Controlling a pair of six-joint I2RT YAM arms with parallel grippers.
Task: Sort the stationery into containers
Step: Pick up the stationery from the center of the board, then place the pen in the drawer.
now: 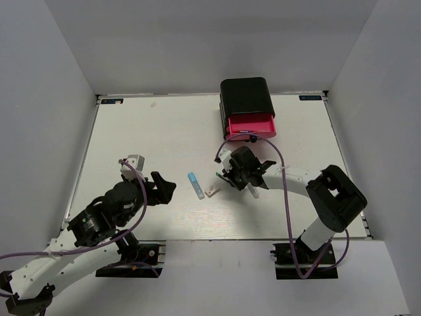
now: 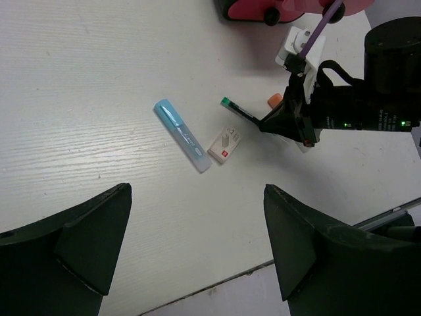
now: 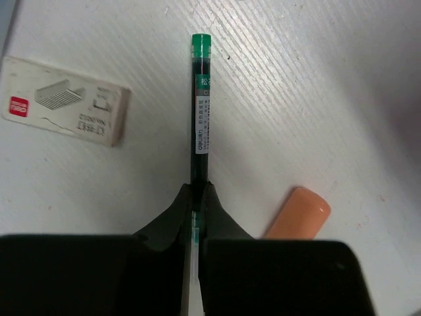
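Our right gripper (image 3: 198, 197) has its two black fingers pressed together on a slim dark pen with a green end cap (image 3: 200, 112). They pinch the barrel near its back end, so most of the pen sticks out ahead of the fingertips. From these angles we cannot say for sure whether the pen rests on the white wood-grain table (image 1: 151, 131) or is held just off it.

In the right wrist view, a small white cardboard box with a red label (image 3: 66, 108) lies flat to the left of the pen, near it but apart. A rounded orange cap (image 3: 297, 212) lies just beside the right finger, and the gripper body hides whatever it belongs to.

Our left gripper (image 2: 197, 191) hovers with its fingers spread wide and nothing between them. Past its fingertips a light blue marker (image 2: 182, 135) lies flat and slantwise on the table, with the white box just beside its lower end.

At the far edge of the table, a bright pink drawer with a black knob (image 1: 250, 125) stands pulled out of the glossy black cabinet (image 1: 246, 96). The right gripper and its pen are near the front of that drawer, on the arms' side. The blue marker lies further left, between the two grippers.
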